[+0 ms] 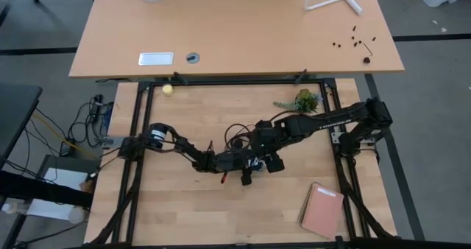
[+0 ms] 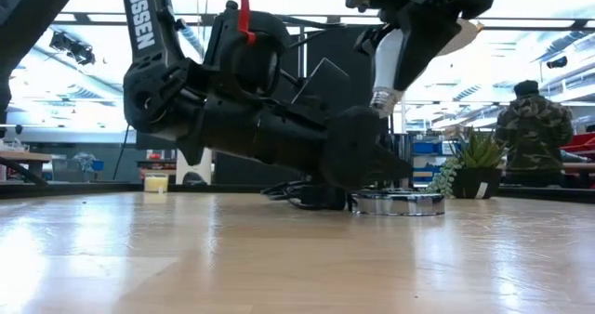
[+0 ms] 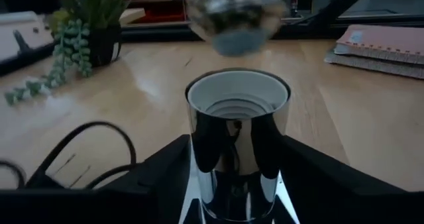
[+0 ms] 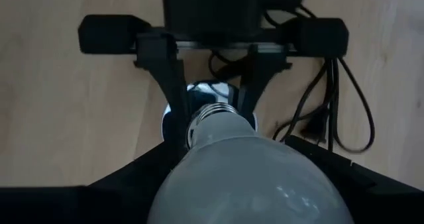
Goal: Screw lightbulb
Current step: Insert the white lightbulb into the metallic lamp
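The white lightbulb [image 2: 388,61] hangs with its grey screw base [image 4: 212,115] pointing down, just above the mouth of the chrome socket [image 3: 238,95]. My right gripper [image 2: 414,21] is shut on the bulb from above. The socket stands upright on its round silver base disc [image 2: 400,203] on the table, and a black cord [image 3: 79,151] runs away from it. My left gripper [image 3: 238,158] lies low and nearly level, shut on the socket's chrome tube. Both grippers meet near the table's middle [image 1: 257,160]. My left gripper pinches the socket's upright chrome tube [image 3: 199,164] between its two fingers [image 3: 159,177], one on each side, below the open mouth. The fingers come in nearly level from the table's left. The socket stays upright with its base disc on the table. My right gripper holds the lightbulb by its wide glass globe [image 4: 199,184], between its two fingers [image 4: 126,184]. The fingers come steeply down from above. The bulb is lifted clear with its screw base lowest, over the socket's mouth.
A small potted plant [image 1: 305,100] stands behind the socket and a pink notebook [image 1: 321,210] lies at the near right. A yellowish candle in a short glass jar rests at the far left. A person [image 2: 532,133] stands in the room beyond the table.
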Tool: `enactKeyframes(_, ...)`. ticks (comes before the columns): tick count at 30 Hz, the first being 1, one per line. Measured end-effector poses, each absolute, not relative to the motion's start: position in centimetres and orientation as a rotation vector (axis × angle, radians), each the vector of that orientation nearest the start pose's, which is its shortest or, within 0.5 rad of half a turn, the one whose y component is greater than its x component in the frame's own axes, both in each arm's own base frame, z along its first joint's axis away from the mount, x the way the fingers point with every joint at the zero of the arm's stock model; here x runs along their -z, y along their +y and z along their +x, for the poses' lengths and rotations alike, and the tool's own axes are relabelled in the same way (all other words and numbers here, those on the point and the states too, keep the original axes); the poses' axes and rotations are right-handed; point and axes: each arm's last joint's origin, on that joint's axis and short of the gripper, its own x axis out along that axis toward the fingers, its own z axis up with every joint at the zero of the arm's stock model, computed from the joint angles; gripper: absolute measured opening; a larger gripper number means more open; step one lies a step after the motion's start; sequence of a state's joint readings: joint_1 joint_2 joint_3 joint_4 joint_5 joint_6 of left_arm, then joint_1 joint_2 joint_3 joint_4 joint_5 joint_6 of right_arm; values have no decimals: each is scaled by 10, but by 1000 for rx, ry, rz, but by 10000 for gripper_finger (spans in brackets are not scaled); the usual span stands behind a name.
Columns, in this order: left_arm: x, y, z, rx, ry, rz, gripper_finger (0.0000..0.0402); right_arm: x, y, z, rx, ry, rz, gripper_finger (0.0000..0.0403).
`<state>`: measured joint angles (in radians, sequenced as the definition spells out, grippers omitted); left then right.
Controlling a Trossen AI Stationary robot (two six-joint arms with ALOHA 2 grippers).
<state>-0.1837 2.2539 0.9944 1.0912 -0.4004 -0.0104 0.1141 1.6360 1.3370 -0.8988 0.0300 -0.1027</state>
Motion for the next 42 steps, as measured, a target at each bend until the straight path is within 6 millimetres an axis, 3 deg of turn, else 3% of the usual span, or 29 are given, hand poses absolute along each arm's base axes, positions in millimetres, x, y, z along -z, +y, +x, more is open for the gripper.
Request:
enactKeyframes(8,-80,-61,408,-220,131,65,181,-275,33,321,-120,1212,-128,262)
enactKeyframes(19,-80,-60,409,-217,126,6,180,-274,34,320,-116,1224,-48,263)
enactKeyframes(42,-80,-61,409,-166,128,-22,180,-232,35,362,-203,1508,-142,265)
